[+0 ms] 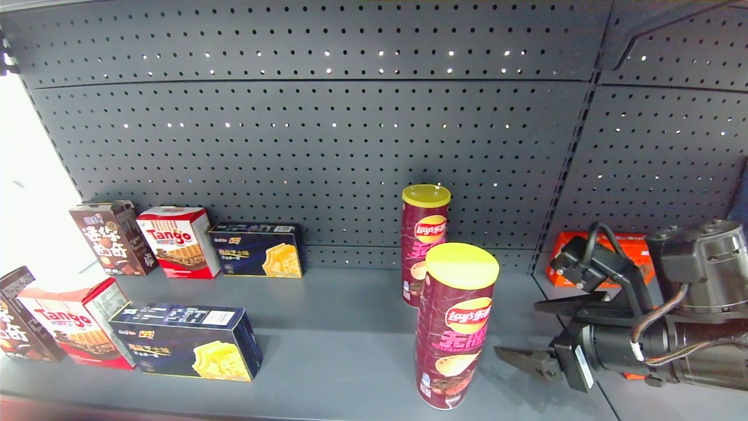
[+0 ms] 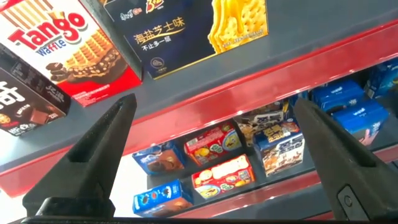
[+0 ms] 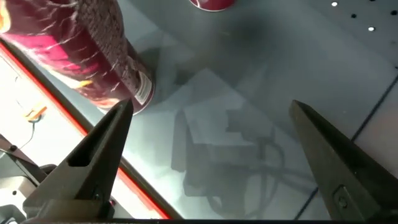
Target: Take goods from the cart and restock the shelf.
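A tall cylindrical can [image 1: 453, 327], glossy maroon with a smooth yellow lid, is stood upright on the matte grey shelf [image 1: 327, 345]. A rear can [image 1: 423, 242] is set just behind it. The right gripper [image 1: 517, 327] is held just right of the can, its tapered black fingers spread and empty. Flat-sided cardboard boxes [image 1: 193, 342] are ranged well left of the can. The left gripper [image 2: 214, 102] is likewise spread wide, with nothing gripped.

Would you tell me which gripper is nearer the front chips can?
Right. The right gripper is open just beside the front chips can, apart from it; the left gripper is off by the navy cracker box, farther left.
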Motion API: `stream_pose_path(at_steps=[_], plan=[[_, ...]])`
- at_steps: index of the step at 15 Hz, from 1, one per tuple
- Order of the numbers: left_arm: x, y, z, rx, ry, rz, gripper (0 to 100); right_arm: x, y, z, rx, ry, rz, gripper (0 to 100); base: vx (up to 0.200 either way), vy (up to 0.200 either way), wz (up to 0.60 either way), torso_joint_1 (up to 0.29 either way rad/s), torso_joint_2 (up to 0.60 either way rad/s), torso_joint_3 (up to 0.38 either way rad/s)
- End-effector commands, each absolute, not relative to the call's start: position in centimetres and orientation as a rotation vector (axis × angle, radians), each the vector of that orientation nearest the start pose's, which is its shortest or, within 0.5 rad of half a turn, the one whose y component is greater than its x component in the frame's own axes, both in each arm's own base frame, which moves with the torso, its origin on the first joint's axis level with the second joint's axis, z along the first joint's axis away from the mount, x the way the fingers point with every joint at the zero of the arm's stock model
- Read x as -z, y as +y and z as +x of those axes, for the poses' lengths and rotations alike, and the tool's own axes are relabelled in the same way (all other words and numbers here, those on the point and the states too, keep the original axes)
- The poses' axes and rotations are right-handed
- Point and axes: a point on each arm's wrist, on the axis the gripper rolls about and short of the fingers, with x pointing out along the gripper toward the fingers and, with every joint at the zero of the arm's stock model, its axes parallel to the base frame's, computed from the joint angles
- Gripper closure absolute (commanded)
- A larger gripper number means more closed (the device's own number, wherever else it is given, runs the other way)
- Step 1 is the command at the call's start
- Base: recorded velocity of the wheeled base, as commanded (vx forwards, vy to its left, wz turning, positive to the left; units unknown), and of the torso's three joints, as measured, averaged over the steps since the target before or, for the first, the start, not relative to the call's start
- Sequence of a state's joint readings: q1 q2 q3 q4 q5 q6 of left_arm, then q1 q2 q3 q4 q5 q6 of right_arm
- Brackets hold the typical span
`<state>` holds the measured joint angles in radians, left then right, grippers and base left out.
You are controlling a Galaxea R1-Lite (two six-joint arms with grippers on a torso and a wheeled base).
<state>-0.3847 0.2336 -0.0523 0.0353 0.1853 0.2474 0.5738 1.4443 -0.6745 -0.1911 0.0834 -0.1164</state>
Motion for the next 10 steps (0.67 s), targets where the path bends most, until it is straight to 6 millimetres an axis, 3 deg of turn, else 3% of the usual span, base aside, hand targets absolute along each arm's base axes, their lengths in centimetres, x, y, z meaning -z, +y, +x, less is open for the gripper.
stream_pose_path(at_steps=[1,5,10], plan=[[-9.0,0.6,-0.4,0.223,0.187,0.307,0,-17.1,13.2,19.1,-0.694,0.548,-0.263,0,0.000,0.000,0.00,0.000,0.00,0.000],[-9.0,0.6,-0.4,0.223,0.187,0.307,0,-16.9,14.5,19.5,-0.726,0.555,-0.277,0,0.000,0.000,0.00,0.000,0.00,0.000],[-9.0,0.6,-0.4,0.217,0.190,0.272,0,-16.9,14.5,19.5,-0.723,0.556,-0.275,0,0.000,0.000,0.00,0.000,0.00,0.000]])
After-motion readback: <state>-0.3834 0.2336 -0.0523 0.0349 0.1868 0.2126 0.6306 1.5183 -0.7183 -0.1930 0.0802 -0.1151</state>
